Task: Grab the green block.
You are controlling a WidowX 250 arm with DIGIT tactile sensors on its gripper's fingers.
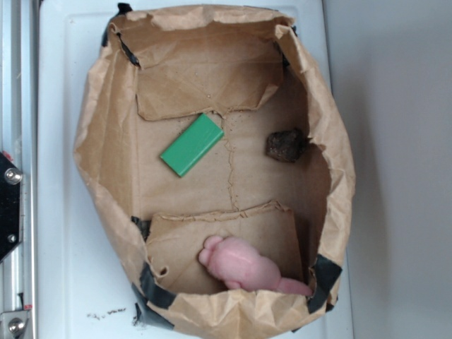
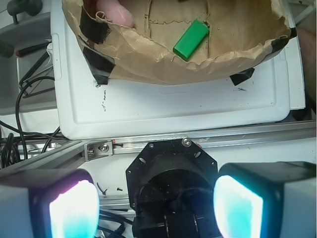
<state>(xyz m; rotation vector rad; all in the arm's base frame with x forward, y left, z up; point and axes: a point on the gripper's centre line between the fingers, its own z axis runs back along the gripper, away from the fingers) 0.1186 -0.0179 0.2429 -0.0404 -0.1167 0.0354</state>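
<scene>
Lying flat inside the paper bag (image 1: 106, 141), the green block (image 1: 191, 145) is well apart from the hand (image 2: 156, 206), which is wide open and empty.

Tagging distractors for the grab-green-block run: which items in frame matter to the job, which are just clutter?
Job:
- green block, flat on the floor of the paper bag
- gripper, open, outside the bag above the base

Clutter:
- pink plush toy, at one end of the bag
- dark brown lumpy object, by the bag's side wall
- black cables beside the white tray
</scene>
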